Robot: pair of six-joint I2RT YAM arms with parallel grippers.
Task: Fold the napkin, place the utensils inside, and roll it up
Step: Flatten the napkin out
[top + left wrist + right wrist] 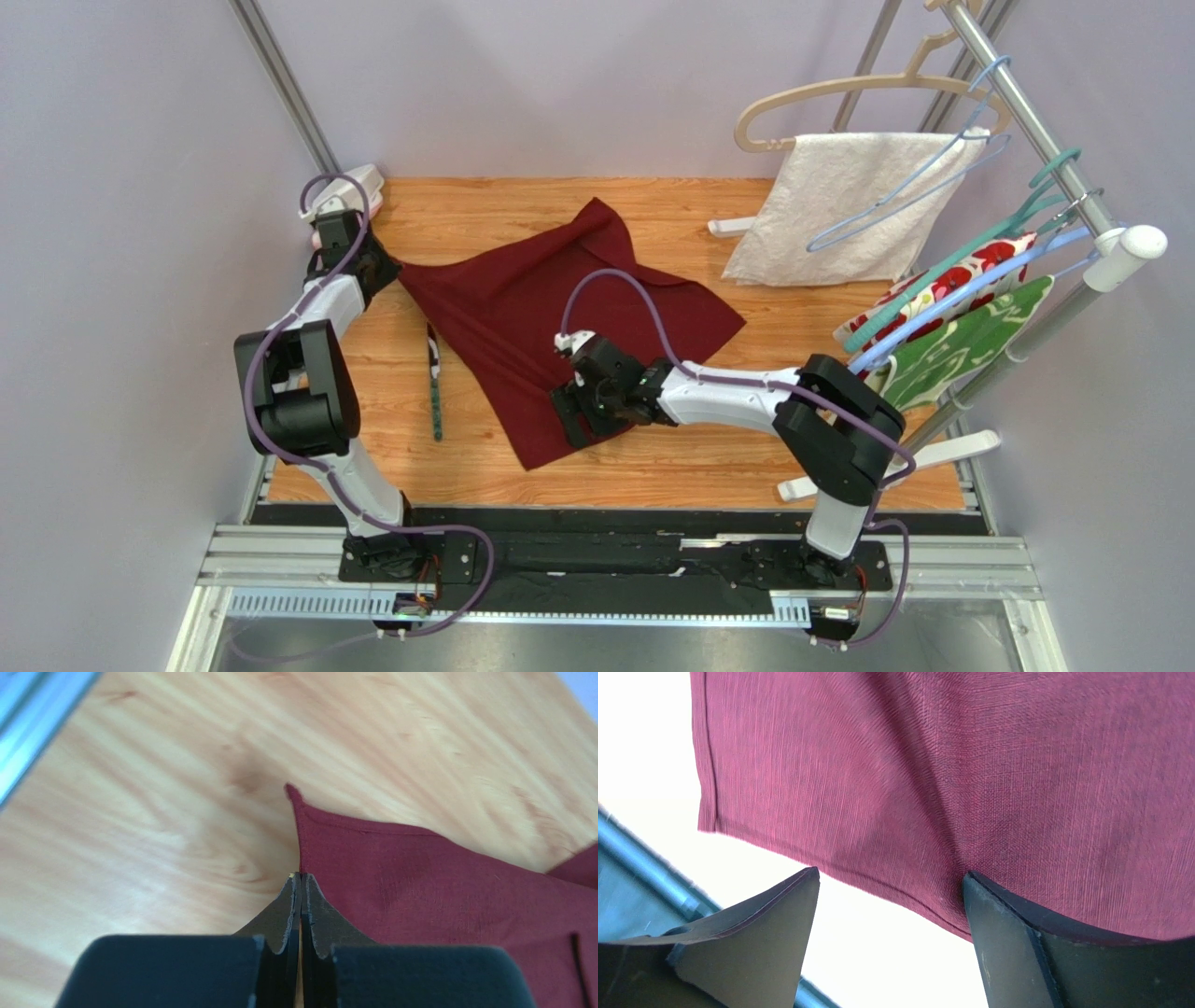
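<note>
**Figure. Start of the fold, 3 views.** The napkin (561, 315) is lying spread out near the middle of the table (673, 469) and, by its outline, is not yet folded. The utensils (436, 378) are lying on bare wood just beside its left edge, outside the cloth.

The left gripper (379, 266) is sitting at the napkin's left corner. In its wrist view, the left gripper (300, 878) is showing both jaws pressed together, with the tips meeting the hem just below the pointed corner. Whether any cloth is pinched between them cannot be told.

The right gripper (572, 420) is hanging over the near edge. In its wrist view, the right gripper (891, 875) is showing its jaws wide apart and holding nothing. 1 finger is overlapping the cloth and the other is lying off it.

**Technique (judgement).** The step in hand is securing 2 hold points before the fold.
- The right jaws are straddling the hem, so closing on it should catch only 1 layer.
- Both arms should then be lifting together, keeping the edge between them taut.
- The edge should be laid squarely onto the opposite side, with the sweep kept away from the utensils.
</note>
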